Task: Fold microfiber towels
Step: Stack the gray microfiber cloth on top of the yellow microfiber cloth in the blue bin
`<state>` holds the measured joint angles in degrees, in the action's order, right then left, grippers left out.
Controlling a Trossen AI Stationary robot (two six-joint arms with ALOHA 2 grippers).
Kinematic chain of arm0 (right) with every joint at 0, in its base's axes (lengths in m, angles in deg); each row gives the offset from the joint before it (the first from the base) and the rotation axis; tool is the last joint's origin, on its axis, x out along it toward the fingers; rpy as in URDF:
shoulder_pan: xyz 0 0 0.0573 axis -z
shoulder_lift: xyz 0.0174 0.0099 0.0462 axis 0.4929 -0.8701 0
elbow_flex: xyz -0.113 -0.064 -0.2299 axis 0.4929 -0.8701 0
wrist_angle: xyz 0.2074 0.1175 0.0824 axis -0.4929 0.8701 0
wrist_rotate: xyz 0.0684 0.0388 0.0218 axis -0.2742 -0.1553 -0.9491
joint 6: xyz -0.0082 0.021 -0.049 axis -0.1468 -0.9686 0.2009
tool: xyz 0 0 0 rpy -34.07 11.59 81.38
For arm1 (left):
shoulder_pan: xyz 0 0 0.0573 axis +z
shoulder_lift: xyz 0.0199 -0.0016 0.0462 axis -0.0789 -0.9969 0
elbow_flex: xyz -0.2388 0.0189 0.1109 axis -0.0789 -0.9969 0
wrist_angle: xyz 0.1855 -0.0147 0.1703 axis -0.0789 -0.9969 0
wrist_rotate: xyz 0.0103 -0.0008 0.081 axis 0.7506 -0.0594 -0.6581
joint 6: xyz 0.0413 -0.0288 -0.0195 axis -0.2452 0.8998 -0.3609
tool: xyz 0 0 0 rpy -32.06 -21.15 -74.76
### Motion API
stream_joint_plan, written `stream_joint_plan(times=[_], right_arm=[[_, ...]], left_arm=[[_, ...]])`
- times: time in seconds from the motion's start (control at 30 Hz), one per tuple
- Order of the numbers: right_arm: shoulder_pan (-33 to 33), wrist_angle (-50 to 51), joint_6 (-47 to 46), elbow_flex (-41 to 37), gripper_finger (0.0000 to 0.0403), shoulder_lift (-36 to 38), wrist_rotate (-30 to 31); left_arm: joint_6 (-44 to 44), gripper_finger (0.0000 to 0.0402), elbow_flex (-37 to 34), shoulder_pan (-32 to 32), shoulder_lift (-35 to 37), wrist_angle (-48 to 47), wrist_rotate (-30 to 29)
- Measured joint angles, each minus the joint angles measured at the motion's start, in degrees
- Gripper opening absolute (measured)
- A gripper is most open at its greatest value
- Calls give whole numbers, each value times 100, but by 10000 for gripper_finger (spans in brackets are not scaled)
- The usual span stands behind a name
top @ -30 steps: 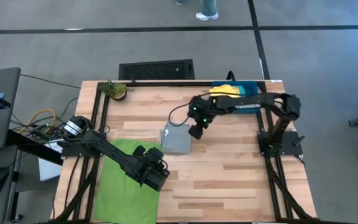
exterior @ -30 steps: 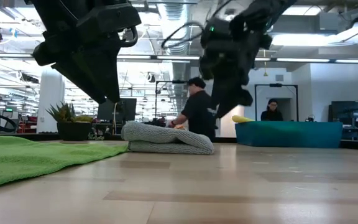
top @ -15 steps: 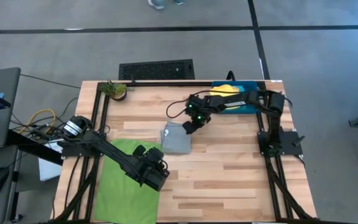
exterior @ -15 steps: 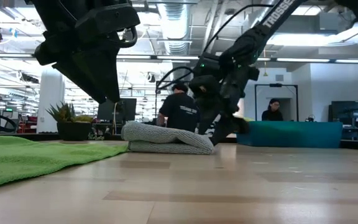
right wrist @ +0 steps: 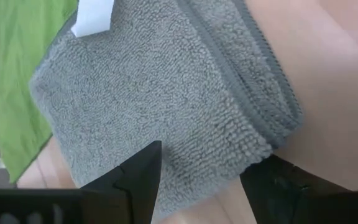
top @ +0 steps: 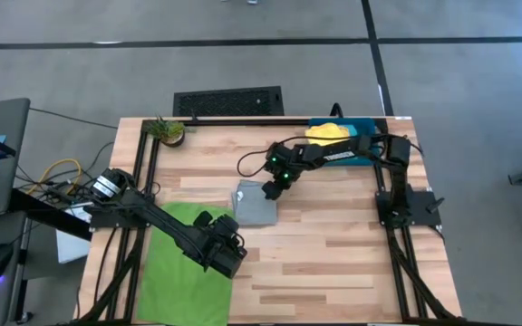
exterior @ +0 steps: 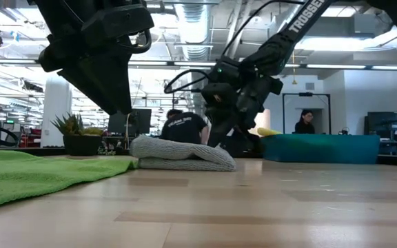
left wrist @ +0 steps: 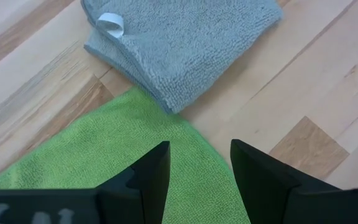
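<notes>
A grey towel (top: 258,205) lies folded on the wooden table (top: 333,263), with a white label (left wrist: 110,23) at one corner. My right gripper (top: 268,191) is low at its far edge, its open fingers either side of the thick folded corner (right wrist: 272,118). A lime green towel (top: 179,267) lies spread flat at the near left. Its far right corner (left wrist: 166,118) almost meets the grey towel. My left gripper (top: 234,249) hangs open above that corner, clear of the cloth. A yellow towel (top: 327,132) lies in the teal bin (top: 370,127). My right gripper slants down from the table's far right onto the grey towel's far edge (right wrist: 229,143). I cannot tell whether its open fingers touch the cloth. The towel lies flat on the table.
A small potted plant (top: 168,130) stands at the far left corner. The teal bin stands at the far right. Bare wood lies at the table's middle and near right. In the low view, people (exterior: 181,127) show in the room behind the table.
My right gripper has come down from above the grey towel to its far edge. It has also gone a little toward the table's left and rolled at the wrist. Its fingers stay open.
</notes>
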<state>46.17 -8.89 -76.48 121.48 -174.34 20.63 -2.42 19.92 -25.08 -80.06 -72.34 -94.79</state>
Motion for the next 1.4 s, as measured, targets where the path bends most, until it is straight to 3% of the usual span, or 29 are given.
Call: stream_joint_plan(times=[0.13,0.27,0.63,0.93,1.27,1.4], right_arm=[[-127,-4,83,2,228,0,248],[-242,56,-211,13,201,17,702],[-268,47,-51,-2,16,-4,752],[-275,79,251,-12,8,170,729],[-233,542,615,-9,6,1002,773],[-179,876,808,-4,4,1427,1095]], left_arm=[[0,163,0,0,0,1,2],[0,163,0,0,0,0,2],[1,163,0,0,0,0,4],[0,163,0,0,0,1,4],[-17,163,-2,0,0,0,5],[-125,163,-1,0,0,7,1]])
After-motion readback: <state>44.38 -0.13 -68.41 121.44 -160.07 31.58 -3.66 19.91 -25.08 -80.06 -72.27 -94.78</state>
